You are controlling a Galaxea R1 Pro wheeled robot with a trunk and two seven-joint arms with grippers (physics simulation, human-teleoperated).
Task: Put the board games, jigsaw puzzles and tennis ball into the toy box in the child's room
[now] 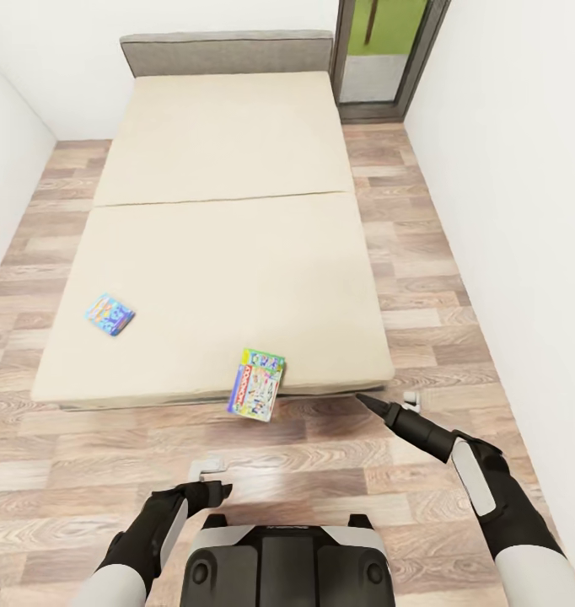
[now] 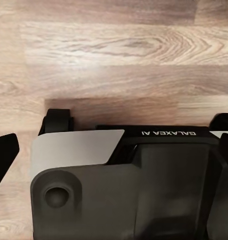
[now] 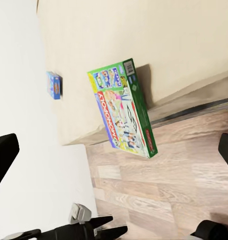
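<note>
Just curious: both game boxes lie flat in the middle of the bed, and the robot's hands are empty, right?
Not quite. The Monopoly box hangs over the bed's near edge, as the head view shows. The light-blue box lies flat near the left side, and both hands are empty.

From the head camera, the black left gripper sits low and close in front of the dark grey trunk and base, its grey-and-black arm bent inward, fingers pointing to the right. The black right gripper reaches forward and leftward on an extended arm, fingers spread wide apart but looking like one narrow tip. In both wrist cameras the dark fingertips stand wide apart at the frame edges
</note>
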